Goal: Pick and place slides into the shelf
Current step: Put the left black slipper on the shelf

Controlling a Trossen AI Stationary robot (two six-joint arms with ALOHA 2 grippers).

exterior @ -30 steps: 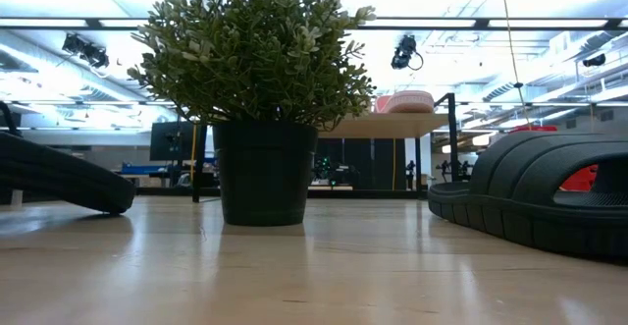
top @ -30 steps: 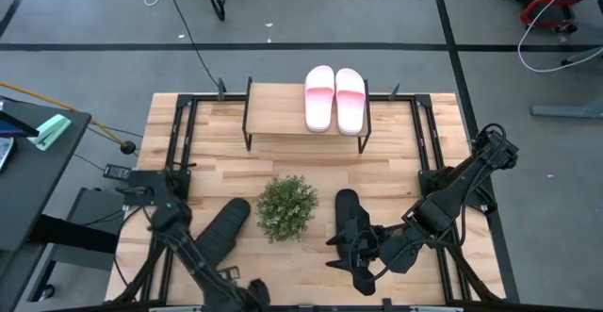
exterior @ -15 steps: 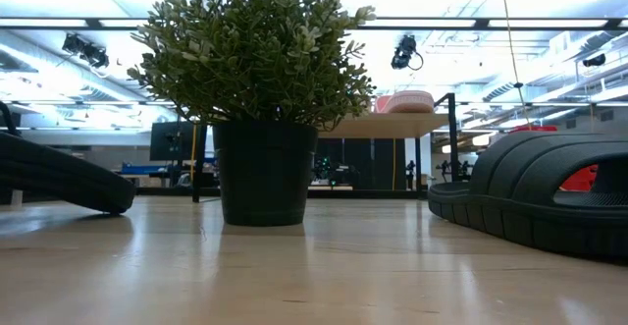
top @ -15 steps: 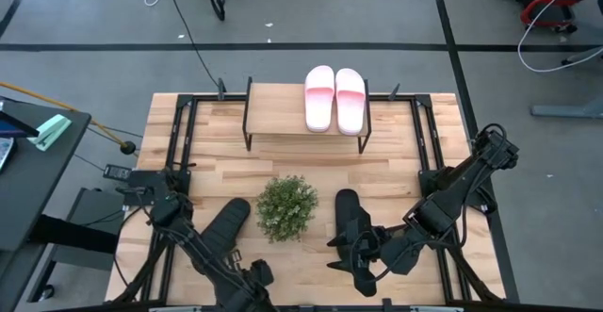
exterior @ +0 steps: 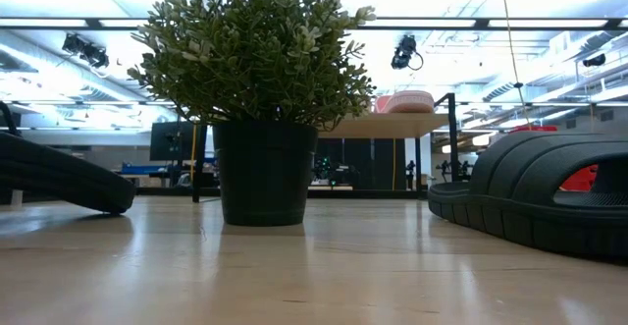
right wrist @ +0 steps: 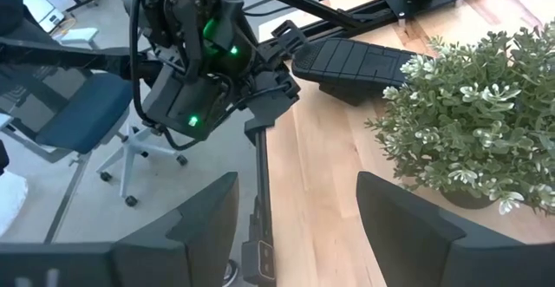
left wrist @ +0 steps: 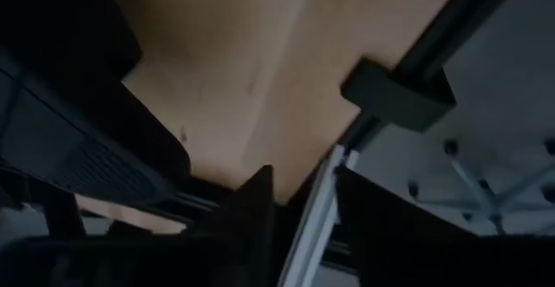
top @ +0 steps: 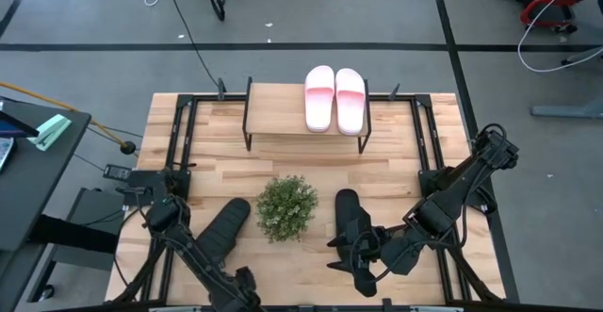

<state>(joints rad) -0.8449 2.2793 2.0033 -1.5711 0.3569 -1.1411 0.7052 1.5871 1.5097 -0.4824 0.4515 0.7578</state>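
A light-wood tabletop (top: 311, 166) stands on a grey workshop floor strewn with cables; at its near left corner hangs the left gripper (top: 240, 288), whether its fingers are apart or together I cannot tell; just beside it lies one black slide (top: 222, 234); at centre sits a potted plant (top: 285, 207); right of that lies the second black slide (top: 350, 220), with the right gripper (top: 363, 252) at its near end, fingers apart and empty; at the back, the shelf (top: 278, 109) carries both pink-and-white slides (top: 334, 99) on its right half. Judging by this, the black pair is not yet in hand; next, one claw must clamp a black slide and carry it to the shelf's bare left half.
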